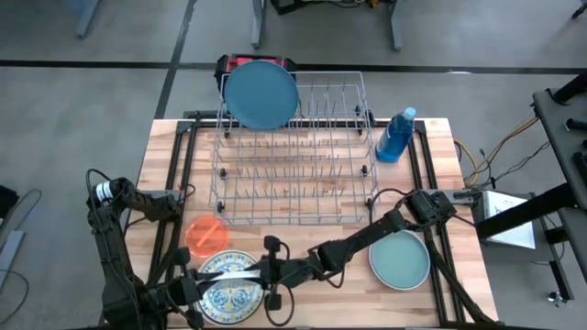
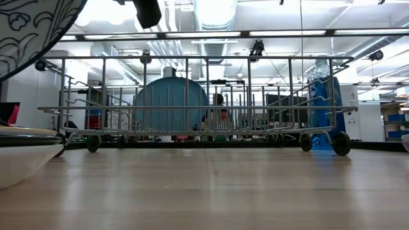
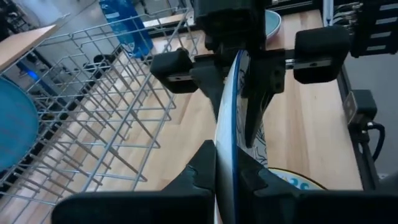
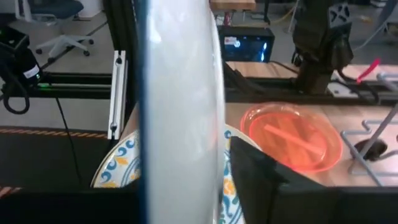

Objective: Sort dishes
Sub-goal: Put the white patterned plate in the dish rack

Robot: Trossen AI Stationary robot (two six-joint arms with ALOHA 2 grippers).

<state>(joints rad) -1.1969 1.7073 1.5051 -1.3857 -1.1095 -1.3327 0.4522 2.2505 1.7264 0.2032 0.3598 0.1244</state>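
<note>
While held on edge, patterned plate (image 3: pixel 225 130) shows white face, blue rim.

Big plate (image 1: pixel 261 93) in wire rack (image 1: pixel 293 160): blue; bottle (image 1: pixel 395 137) blue; small plate (image 1: pixel 206 235) translucent orange; plate (image 1: pixel 400 259) on tabletop (image 1: pixel 459 275): teal-green; patterned plates (image 1: pixel 229 286) white w/ black scrolls (lower one blue-yellow trim); tabletop light wood; arms dark

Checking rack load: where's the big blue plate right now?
In the high view the big blue plate stands on edge in the wire rack's far-left corner, across the rack from the blue bottle.
</note>
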